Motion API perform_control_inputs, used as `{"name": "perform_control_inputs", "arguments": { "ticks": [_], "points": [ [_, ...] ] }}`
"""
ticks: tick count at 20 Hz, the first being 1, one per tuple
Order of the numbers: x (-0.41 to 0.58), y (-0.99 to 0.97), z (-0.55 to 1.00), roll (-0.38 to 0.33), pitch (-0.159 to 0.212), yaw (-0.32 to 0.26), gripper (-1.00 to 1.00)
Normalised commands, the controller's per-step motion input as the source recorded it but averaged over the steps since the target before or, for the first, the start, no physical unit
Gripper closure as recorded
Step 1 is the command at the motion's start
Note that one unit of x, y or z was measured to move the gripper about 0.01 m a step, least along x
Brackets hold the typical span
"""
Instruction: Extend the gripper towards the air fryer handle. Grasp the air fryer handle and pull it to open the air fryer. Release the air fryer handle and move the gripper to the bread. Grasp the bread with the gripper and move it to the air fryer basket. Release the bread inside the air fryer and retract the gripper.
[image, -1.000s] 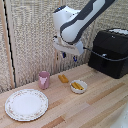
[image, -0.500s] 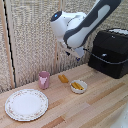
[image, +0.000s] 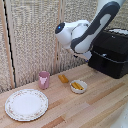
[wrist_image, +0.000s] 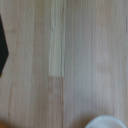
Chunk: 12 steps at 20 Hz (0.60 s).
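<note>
The black air fryer (image: 113, 52) stands at the exterior view's right, its drawer shut. I cannot make out the handle against the black front. My gripper (image: 86, 54) hangs at the end of the white arm, just beside the fryer's near side and above the table; its fingers are too dark and small to read. The orange-brown bread (image: 63, 78) lies on the wooden table between the pink cup and the small white bowl. The wrist view shows bare wood and a black gripper finger at the left edge.
A pink cup (image: 44, 79) stands beside the bread. A small white bowl (image: 78, 86) with yellow-orange pieces is close by, and its rim shows in the wrist view (wrist_image: 106, 122). A patterned plate (image: 26, 104) lies at the front of the exterior view's left. A reed screen backs the table.
The arm's wrist has come down a little and shifted slightly toward the air fryer. The bread, bowl, cup and plate have not moved.
</note>
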Motion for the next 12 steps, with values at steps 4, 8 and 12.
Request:
{"name": "perform_control_inputs", "arguments": {
  "ticks": [4, 8, 12],
  "points": [
    [-0.184, -0.50, -0.24, -0.189, -0.113, 0.136, -1.00],
    [-0.161, -0.58, -0.23, -0.169, -0.108, 0.125, -1.00],
    [-0.214, -0.64, -0.28, -0.130, -0.073, 0.090, -1.00]
  ]
}}
